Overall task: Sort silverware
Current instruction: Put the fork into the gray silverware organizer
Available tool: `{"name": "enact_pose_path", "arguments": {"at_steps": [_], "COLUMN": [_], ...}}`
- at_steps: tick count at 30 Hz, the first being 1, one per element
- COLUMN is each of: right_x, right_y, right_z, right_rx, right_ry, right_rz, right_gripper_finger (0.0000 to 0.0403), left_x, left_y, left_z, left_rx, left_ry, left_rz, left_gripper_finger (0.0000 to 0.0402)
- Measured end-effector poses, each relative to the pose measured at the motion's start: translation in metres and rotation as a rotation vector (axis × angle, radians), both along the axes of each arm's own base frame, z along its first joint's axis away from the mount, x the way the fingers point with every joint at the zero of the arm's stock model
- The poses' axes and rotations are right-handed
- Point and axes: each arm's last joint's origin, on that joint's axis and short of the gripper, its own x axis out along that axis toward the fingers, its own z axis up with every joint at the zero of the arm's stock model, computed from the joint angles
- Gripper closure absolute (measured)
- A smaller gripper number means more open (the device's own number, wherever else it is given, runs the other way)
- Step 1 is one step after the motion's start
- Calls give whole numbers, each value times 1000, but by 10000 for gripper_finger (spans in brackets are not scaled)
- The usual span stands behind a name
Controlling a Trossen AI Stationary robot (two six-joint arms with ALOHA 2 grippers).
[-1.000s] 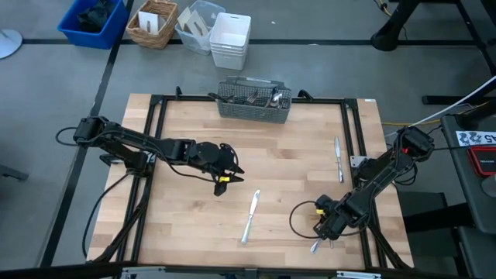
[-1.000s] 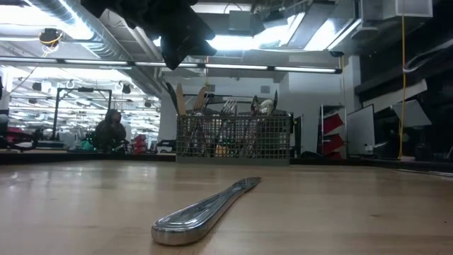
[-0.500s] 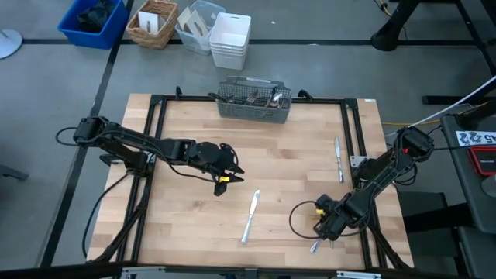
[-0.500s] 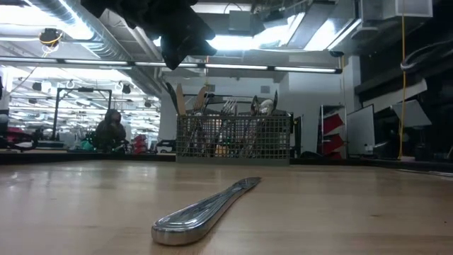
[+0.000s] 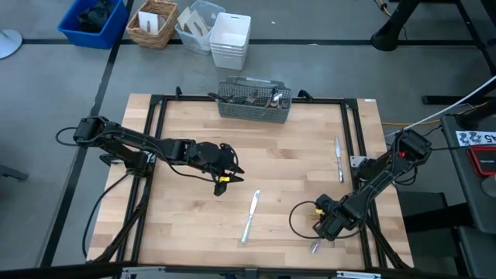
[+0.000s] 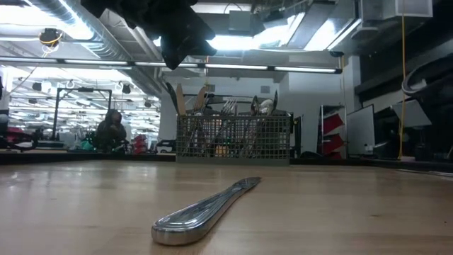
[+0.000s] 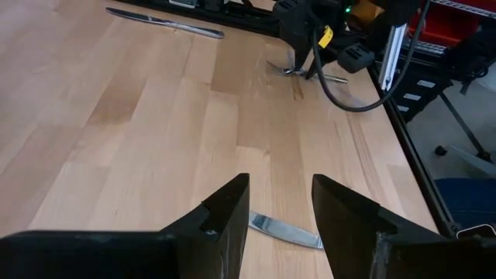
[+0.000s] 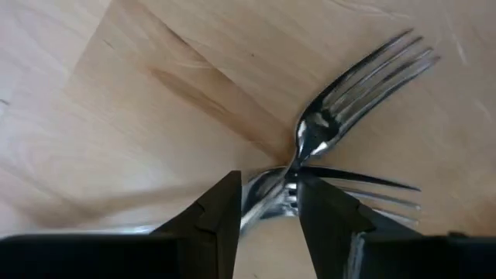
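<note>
The right gripper (image 5: 324,232) is working low at the near right corner of the table (image 5: 294,167), pointing down at the wood. In the right wrist view its two dark fingers (image 8: 221,213) are standing apart with a narrow gap, and a fork (image 8: 349,108) is lying just past their tips, its neck running into that gap. A second fork (image 8: 364,190) is lying crossed under the first, its tines fanning out right beside the fingertips. Whether the fingers are pressing on the metal or only straddling it cannot be told. From above, one fork end (image 5: 315,247) is poking out just beside this gripper, toward the table's near edge.

The left gripper (image 5: 223,180) is hovering over the middle of the table, well apart from the right one. Its fingers (image 7: 225,217) are standing apart with nothing between them. A table knife (image 5: 249,216) is lying flat on the wood just beyond and below its tips, with only part of the blade (image 7: 285,230) showing between the fingers in the left wrist view. In the low view the same knife (image 6: 205,207) is resting flat in the foreground.

Another knife (image 5: 339,159) is lying near the right rail, up the table from the right gripper. The mesh caddy (image 5: 254,101) is sitting at the far edge, well away from both grippers, with several pieces of silverware (image 6: 228,108) standing upright in it.
</note>
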Motion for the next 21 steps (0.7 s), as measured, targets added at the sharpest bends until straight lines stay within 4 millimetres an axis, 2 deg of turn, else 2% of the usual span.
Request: {"name": "enact_pose_path", "arguments": {"at_steps": [7, 17, 21], "right_x": [1, 1, 3], "right_y": [0, -1, -1], "right_z": [-4, -4, -4], "right_rx": [-29, -46, -71], "right_ry": [-3, -24, -59], "right_rz": [-3, -5, -7], "right_gripper_finger": [291, 391, 385], "left_x": [0, 0, 0], "left_y": [0, 0, 0], "left_z": [0, 0, 0], "left_rx": [0, 0, 0], "left_ry": [1, 1, 2], "left_rz": [0, 0, 0], "left_gripper_finger": [269, 269, 269]}}
